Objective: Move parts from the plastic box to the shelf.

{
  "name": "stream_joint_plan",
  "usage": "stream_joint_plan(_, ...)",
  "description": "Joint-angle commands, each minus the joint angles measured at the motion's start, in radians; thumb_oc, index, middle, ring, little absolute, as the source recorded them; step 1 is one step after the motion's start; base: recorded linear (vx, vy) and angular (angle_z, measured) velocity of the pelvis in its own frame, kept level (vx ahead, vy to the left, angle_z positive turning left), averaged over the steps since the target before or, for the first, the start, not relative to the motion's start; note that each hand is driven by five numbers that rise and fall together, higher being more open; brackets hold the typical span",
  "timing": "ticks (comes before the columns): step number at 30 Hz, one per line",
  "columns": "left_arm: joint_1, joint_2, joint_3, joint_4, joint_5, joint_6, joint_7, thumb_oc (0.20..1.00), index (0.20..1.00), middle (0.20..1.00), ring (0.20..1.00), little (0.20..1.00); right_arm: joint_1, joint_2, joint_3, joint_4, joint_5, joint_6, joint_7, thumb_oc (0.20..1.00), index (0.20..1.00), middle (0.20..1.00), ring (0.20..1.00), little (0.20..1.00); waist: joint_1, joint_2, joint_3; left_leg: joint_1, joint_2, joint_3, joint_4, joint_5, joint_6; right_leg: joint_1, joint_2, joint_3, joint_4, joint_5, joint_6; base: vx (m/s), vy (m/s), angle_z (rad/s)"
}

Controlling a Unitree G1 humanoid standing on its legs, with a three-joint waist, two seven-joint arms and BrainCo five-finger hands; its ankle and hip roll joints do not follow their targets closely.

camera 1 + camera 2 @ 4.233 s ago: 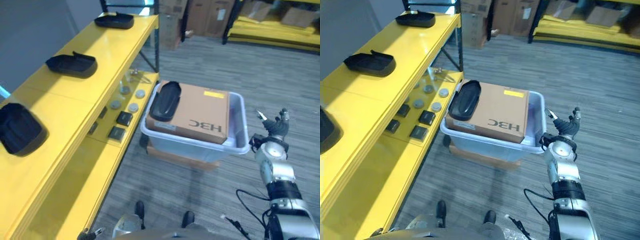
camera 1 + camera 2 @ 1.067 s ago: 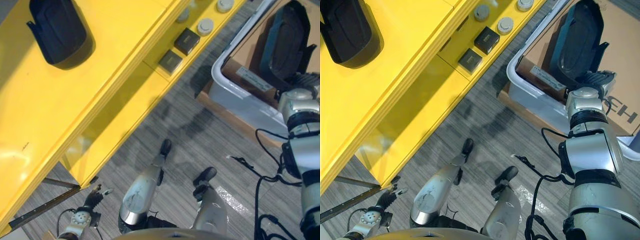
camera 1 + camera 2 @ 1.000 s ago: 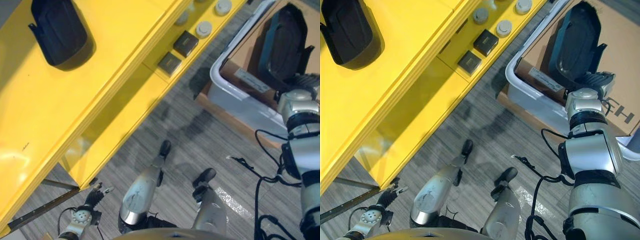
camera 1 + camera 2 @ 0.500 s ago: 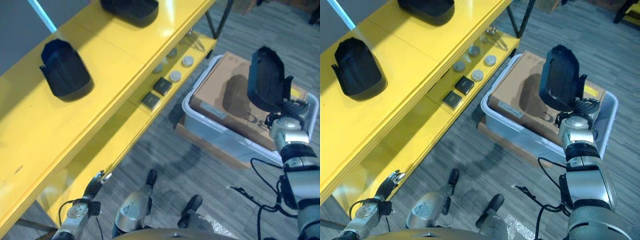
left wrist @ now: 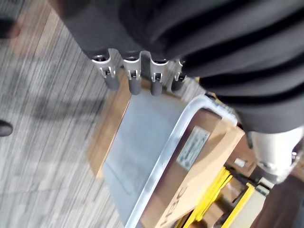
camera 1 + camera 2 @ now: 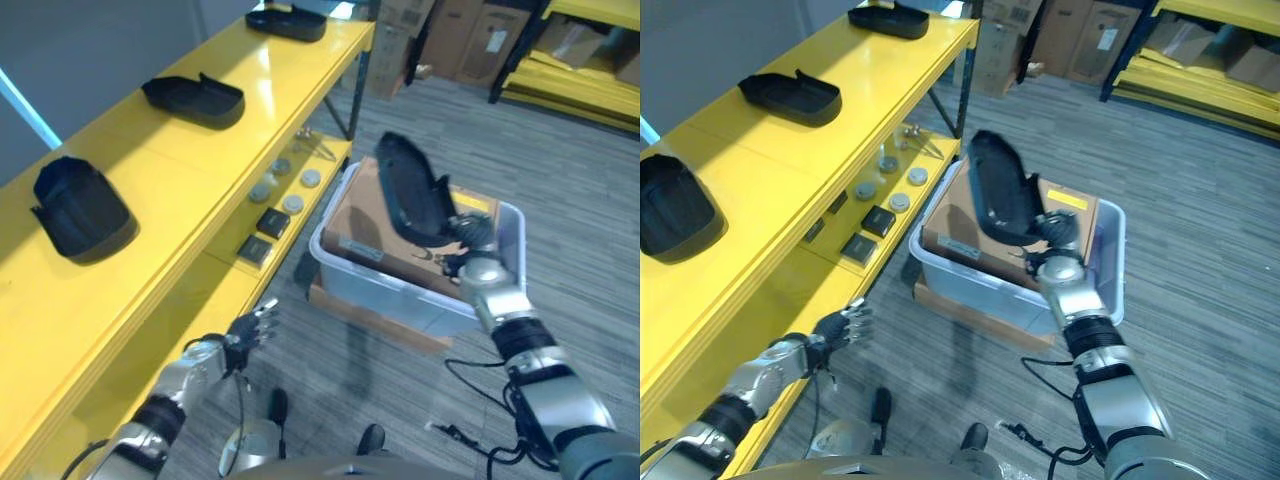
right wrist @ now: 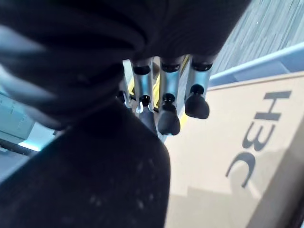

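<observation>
The right robot hand [image 6: 1055,243] grips a black moulded plastic part [image 6: 998,201] above the clear plastic box [image 6: 1110,262], centre frame; carry it level towards the yellow shelf [image 6: 790,160], upper left. The left robot hand [image 6: 840,327] hangs open, lower left.

Glossy yellow shelf [image 6: 180,170], matt blk plastic part [image 6: 412,190], cardboard box [image 6: 370,235]

grey striped carpet floor [image 6: 600,200], stacked brown cardboard cartons [image 6: 440,40] seen at the far wall, yellow racking with dark uprights [image 6: 585,45] at the far right, round grey discs [image 6: 898,202] and small dark square blocks [image 6: 868,234] laid on the lower yellow level
</observation>
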Motion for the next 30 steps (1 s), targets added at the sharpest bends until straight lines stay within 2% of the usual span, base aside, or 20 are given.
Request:
stream_joint_plan(1,-0.066,-0.062,-0.046,0.079,-0.144,0.019,0.111,1.000,1.000,1.000,1.000,1.000,-0.150,-0.028,0.042,-0.023,-0.049,-0.044,0.015,0.200,0.200,0.200,0.200,0.200,0.023,-0.015,-0.065,-0.031,0.080,0.012,0.052,-0.060,-0.024,-0.028,-0.077,0.029,0.020,-0.015,0.076,0.07,0.001,-0.19)
stream_joint_plan(5,-0.153,-0.145,-0.040,0.164,-0.277,0.042,0.198,1.000,1.000,1.000,1.000,1.000,-0.165,0.028,0.091,-0.032,-0.068,-0.025,0.029,0.200,0.200,0.200,0.200,0.200,-0.004,-0.018,-0.086,-0.019,0.085,0.024,0.049,-0.060,-0.027,-0.024,-0.077,0.041,0.015,-0.013,0.079,0.06,-0.006,-0.05)
stream_joint_plan(8,-0.183,-0.178,-0.036,0.207,-0.312,0.041,0.213,1.000,1.000,1.000,1.000,1.000,-0.164,0.046,0.111,-0.028,-0.073,-0.030,0.052,0.200,0.200,0.200,0.200,0.200,-0.017,-0.022,-0.093,-0.015,0.089,0.031,0.053,-0.062,-0.028,-0.025,-0.076,0.046,0.016,-0.014,0.080,0.04,-0.020,-0.06)
stream_joint_plan(11,-0.206,-0.212,-0.029,0.215,-0.386,0.024,0.229,1.000,1.000,1.000,1.000,1.000,-0.157,0.067,0.135,-0.037,-0.083,-0.017,0.072,0.200,0.200,0.200,0.200,0.200,-0.028,-0.023,-0.102,-0.006,0.092,0.037,0.050,-0.061,-0.031,-0.021,-0.074,0.051,0.011,-0.012,0.080,0.05,-0.005,-0.16)
stream_joint_plan(14,-0.229,-0.240,-0.009,0.196,-0.487,-0.024,0.266,1.000,1.000,1.000,1.000,1.000,-0.140,0.079,0.156,-0.032,-0.093,-0.013,0.089,0.200,0.200,0.200,0.200,0.200,-0.035,-0.022,-0.110,0.001,0.094,0.042,0.050,-0.061,-0.034,-0.015,-0.075,0.051,0.011,-0.013,0.081,0.04,0.004,-0.03)
stream_joint_plan(17,-0.242,-0.242,0.015,0.179,-0.508,-0.054,0.283,1.000,1.000,1.000,1.000,1.000,-0.126,0.082,0.161,-0.024,-0.098,-0.018,0.103,0.200,0.200,0.200,0.200,0.200,-0.036,-0.022,-0.116,0.003,0.092,0.041,0.051,-0.063,-0.035,-0.011,-0.075,0.049,0.010,-0.014,0.081,0.01,0.001,0.00)
stream_joint_plan(18,-0.247,-0.236,0.035,0.165,-0.492,-0.089,0.289,1.000,1.000,1.000,1.000,1.000,-0.109,0.084,0.164,-0.023,-0.104,-0.020,0.109,0.200,0.200,0.200,0.200,0.200,-0.035,-0.022,-0.119,0.007,0.092,0.040,0.050,-0.063,-0.035,-0.007,-0.075,0.047,0.010,-0.015,0.082,0.00,0.000,0.00)
stream_joint_plan(22,-0.249,-0.211,0.066,0.142,-0.425,-0.133,0.291,1.000,1.000,1.000,1.000,1.000,-0.072,0.078,0.152,-0.031,-0.103,-0.021,0.115,0.200,0.200,0.200,0.200,0.200,-0.035,-0.020,-0.125,0.011,0.090,0.037,0.051,-0.063,-0.035,-0.003,-0.076,0.045,0.011,-0.017,0.084,0.01,0.001,0.00)
stream_joint_plan(30,-0.227,-0.169,0.105,0.106,-0.434,-0.111,0.255,1.000,1.000,1.000,1.000,1.000,-0.008,0.062,0.128,-0.029,-0.118,-0.038,0.149,0.200,0.200,0.200,0.200,0.200,-0.033,-0.012,-0.131,0.017,0.084,0.027,0.044,-0.061,-0.034,0.004,-0.078,0.038,0.016,-0.021,0.087,0.00,0.000,0.00)
